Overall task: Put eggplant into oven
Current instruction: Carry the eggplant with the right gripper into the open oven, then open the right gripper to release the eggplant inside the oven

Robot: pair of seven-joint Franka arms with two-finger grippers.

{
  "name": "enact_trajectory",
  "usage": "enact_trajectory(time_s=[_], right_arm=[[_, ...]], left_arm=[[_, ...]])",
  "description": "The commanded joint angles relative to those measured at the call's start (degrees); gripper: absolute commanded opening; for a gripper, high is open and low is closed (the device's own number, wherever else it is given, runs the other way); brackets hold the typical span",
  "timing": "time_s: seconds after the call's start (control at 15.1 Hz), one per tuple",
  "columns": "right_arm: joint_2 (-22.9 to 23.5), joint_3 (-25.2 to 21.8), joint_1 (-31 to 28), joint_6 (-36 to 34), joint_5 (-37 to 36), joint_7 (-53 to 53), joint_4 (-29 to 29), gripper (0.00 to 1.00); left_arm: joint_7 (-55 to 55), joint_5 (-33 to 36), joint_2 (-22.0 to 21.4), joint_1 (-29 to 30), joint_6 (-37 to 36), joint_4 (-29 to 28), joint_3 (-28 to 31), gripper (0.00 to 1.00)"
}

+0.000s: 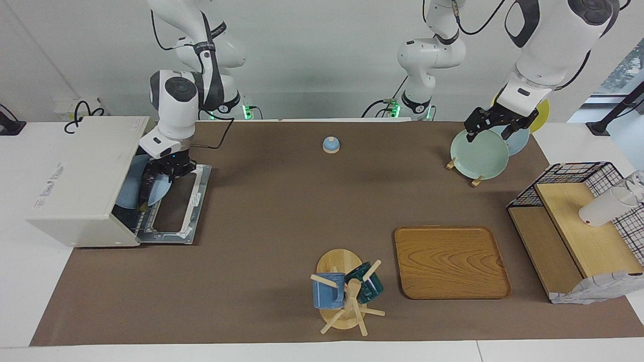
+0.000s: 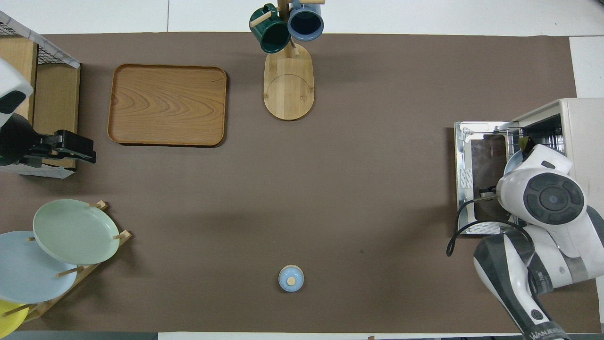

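eggplant [image 1: 145,187]: glossy, slippery, rides plate [image 1: 132,191] into oven [image 1: 80,181] | right gripper [image 1: 168,168] fingers clamp plate rim | left gripper [image 1: 495,125] fingers wide

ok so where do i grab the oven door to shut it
Take the door by its free long edge, the one away from the oven mouth, coming from the table's middle. It lies flat, hinged at the mouth, so that edge likely lifts easiest. The right pincer, shut on the blue plate, is at the mouth now.
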Motion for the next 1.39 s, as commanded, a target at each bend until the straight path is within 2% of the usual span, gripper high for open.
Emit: enact_trajectory(time_s=[0.0,0.27,0.6,0.66,0.73,0.93,1.06,1.26,1.33], right_arm=[[-2.7,0.6,-3.5,1.3,-0.9,-3.8,-2.5,0.0],[-2.6,0.6,-7.1,4.8,-0.9,-8.2,-3.3,0.0],[-2.3,0.6,-7.8,6.9,-0.8,-8.6,-4.6,0.0],[-2.1,0.6,-7.8,6.8,-0.8,-8.6,-4.5,0.09],[-1.9,0.6,-7.5,6.8,-0.8,-8.6,-4.2,0.24],[-0.3,0.9,-6.9,6.1,-0.1,-8.6,-1.2,0.48],[0.5,1.3,-4.2,3.6,0.8,-8.6,1.8,0.48],[2.4,1.2,3.2,-5.7,11.3,-7.7,8.7,0.47],[3.1,1.2,5.5,-5.6,15.0,-6.3,9.2,0.36]], left_arm=[[0.3,0.7,-0.7,0.7,-0.2,-0.1,-0.5,1.0],[0.3,0.7,-0.7,0.7,-0.2,-0.1,-0.5,1.0],[0.3,0.7,-0.7,0.7,-0.2,-0.1,-0.5,1.0],[0.2,0.7,-0.7,0.7,-0.2,-0.1,-0.5,1.0],[0.2,0.7,-0.7,0.7,-0.2,-0.1,-0.5,1.0],[0.2,0.7,-0.7,0.7,-0.2,-0.1,-0.5,1.0],[0.2,0.7,-0.7,0.7,-0.2,-0.1,-0.5,1.0],[0.3,0.7,-0.7,0.7,-0.2,-0.1,-0.5,1.0],[0.3,0.7,-0.7,0.7,-0.2,-0.1,-0.5,1.0]])
